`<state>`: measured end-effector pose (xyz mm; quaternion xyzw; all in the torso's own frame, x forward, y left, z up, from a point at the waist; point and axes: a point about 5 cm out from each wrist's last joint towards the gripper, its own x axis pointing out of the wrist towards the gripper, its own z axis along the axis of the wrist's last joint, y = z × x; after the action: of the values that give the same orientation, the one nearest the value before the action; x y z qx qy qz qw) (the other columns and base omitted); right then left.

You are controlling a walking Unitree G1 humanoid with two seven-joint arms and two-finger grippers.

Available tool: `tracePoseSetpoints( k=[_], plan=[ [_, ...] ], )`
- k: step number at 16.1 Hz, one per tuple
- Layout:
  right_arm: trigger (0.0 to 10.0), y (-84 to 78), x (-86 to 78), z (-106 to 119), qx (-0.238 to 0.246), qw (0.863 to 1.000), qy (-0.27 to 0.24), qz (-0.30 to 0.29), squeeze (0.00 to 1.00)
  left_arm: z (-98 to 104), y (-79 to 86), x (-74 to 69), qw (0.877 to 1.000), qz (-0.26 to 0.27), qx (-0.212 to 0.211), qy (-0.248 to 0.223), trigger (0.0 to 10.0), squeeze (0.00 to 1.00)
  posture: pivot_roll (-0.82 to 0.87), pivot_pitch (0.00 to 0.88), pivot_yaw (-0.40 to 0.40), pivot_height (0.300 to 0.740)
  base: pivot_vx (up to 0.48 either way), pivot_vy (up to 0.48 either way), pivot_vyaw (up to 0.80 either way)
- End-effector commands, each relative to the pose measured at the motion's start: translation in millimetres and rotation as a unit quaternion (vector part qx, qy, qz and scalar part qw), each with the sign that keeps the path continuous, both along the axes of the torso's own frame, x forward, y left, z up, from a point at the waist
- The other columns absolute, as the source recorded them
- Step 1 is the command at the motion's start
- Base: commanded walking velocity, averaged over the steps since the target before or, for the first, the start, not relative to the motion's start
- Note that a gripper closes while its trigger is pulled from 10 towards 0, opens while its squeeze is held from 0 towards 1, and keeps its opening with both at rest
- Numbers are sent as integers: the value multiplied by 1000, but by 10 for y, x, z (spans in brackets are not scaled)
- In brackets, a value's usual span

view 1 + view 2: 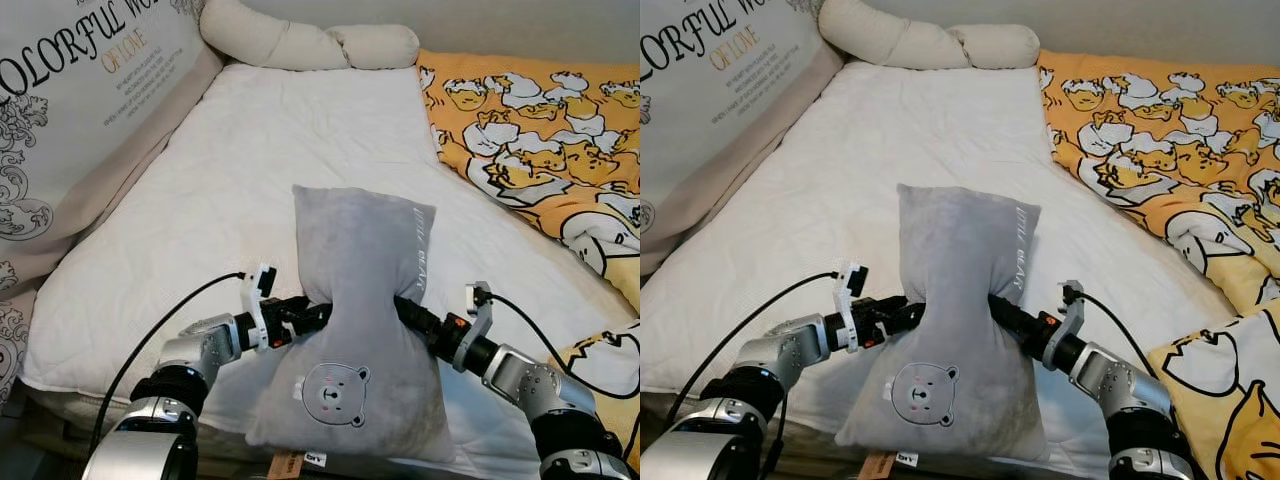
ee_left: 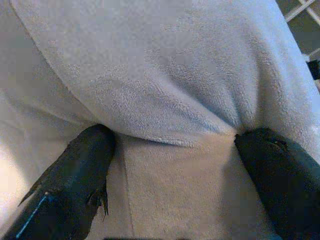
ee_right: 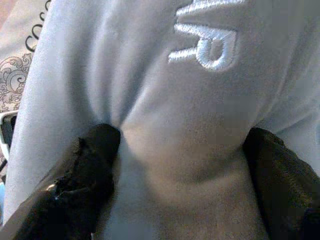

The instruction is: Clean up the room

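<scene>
A grey plush pillow (image 1: 360,300) with a bear face stitched near its lower end stands over the front of the white mattress (image 1: 250,180). It is pinched in at its waist from both sides. My left gripper (image 1: 318,315) presses into its left side and my right gripper (image 1: 405,305) into its right side. In the left wrist view the black fingers (image 2: 80,170) dig into the grey fabric, a fold bulging between them. In the right wrist view the fingers (image 3: 95,165) hold a fold just below white embroidered letters (image 3: 207,35).
A cream bolster (image 1: 300,40) lies along the head of the bed. A yellow duck-print blanket (image 1: 540,140) covers the right side. A large cushion with printed lettering (image 1: 70,120) leans on the left. The mattress's front edge (image 1: 60,385) is just below my arms.
</scene>
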<state>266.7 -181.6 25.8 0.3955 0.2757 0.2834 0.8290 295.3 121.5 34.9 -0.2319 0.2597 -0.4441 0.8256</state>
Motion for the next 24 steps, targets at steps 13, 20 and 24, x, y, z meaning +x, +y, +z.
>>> tracePoseSetpoints(
  k=[13,20,24],
  plan=[
    [0,193,174,115,-35,998,-52,-3,0,71,-150,85,998,-18,53,-41,0,0,88,0,35,740,0,0,0],
    [0,432,498,595,-31,987,-155,-23,0,509,-255,353,994,16,18,-109,0,0,95,0,31,740,0,0,0],
    [0,614,579,865,-19,979,-201,-28,0,950,-264,459,981,55,-28,-186,0,0,95,0,29,740,0,0,0]
  ],
)
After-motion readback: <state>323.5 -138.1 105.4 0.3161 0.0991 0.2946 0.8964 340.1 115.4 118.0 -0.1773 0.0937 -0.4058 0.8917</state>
